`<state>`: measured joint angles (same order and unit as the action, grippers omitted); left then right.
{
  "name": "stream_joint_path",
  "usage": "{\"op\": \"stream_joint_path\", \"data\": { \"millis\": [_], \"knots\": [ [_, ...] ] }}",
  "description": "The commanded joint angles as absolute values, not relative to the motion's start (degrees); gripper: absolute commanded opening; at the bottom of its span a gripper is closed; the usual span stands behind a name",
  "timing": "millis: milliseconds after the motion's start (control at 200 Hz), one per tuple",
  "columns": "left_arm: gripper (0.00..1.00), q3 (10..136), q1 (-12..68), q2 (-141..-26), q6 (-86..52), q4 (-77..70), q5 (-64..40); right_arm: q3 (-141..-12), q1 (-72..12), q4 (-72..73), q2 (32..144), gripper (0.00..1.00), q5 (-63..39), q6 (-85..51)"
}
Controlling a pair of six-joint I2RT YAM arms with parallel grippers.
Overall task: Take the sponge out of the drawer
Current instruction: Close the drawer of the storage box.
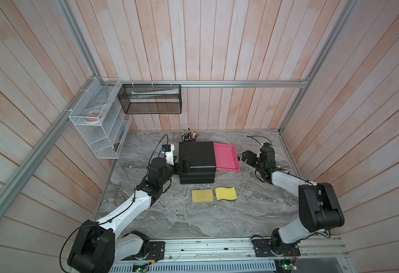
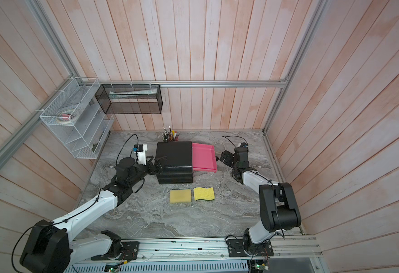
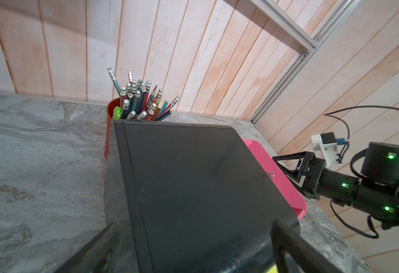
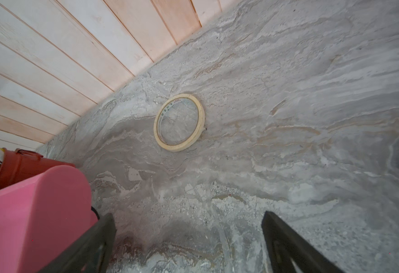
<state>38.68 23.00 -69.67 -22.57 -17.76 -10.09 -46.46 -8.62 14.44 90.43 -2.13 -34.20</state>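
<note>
Sponge location: a square sponge (image 1: 201, 196) and a wavy sponge (image 1: 226, 194), both yellow, lie side by side on the tabletop (image 1: 170, 217) in front of the black cabinet (image 1: 196, 156). The pink drawer (image 1: 225, 156) stands pulled out and looks empty. Which of the two sponges the task means cannot be told. Both are probably light, soft and compressible, so the best grip is across the short sides at mid-length. The left fingers (image 3: 288, 245) are spread wide at the cabinet's edge and hold nothing. The right fingers (image 4: 283, 236) are spread wide beside the drawer, also empty. Print inside the tape ring (image 4: 162, 139) is too small to read, and no other writing shows.
</note>
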Motion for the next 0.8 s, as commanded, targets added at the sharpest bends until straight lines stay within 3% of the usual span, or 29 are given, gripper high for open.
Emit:
{"op": "stream_joint_path", "data": {
  "millis": [0, 795],
  "knots": [
    [1.0, 41.0, 22.0, -71.6, -23.8, -21.2, -14.8, -47.9, -8.5, 14.8, 91.1, 0.98, -6.0, -33.0],
    [1.0, 42.2, 21.5, -77.7, -24.7, -24.4, -21.9, -49.4, -16.9, 18.3, 92.8, 0.98, -10.4, -34.0]
  ]
}}
